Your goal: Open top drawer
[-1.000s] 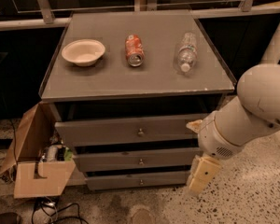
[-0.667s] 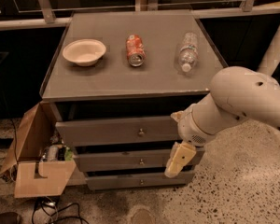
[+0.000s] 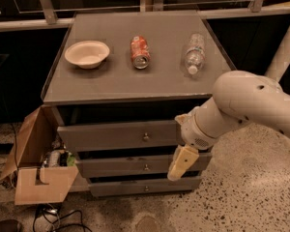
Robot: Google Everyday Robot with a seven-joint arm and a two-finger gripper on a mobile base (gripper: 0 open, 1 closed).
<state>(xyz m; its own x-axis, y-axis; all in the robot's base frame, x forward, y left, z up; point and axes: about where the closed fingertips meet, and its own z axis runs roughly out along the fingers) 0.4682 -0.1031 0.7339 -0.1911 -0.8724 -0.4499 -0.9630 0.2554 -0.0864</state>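
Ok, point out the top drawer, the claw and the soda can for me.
top drawer (image 3: pixel 106 136): camera view, bare grey front left of its knob.
claw (image 3: pixel 180 164): camera view, pale tip in front of the middle drawer's right end.
soda can (image 3: pixel 140 52): camera view, middle of its red body.

You get a dim, warm-tinted view, lit from above: the desk (image 3: pixel 121 83) top takes most of the light, and the white arm (image 3: pixel 246 100) shows a soft sheen. Behind it, the background drops to near black. A dark band of shadow lies under the desk's overhang, above the top drawer (image 3: pixel 106 137). The gripper (image 3: pixel 180 166) hangs pale before the drawer fronts, below and right of the knob (image 3: pixel 146 137).
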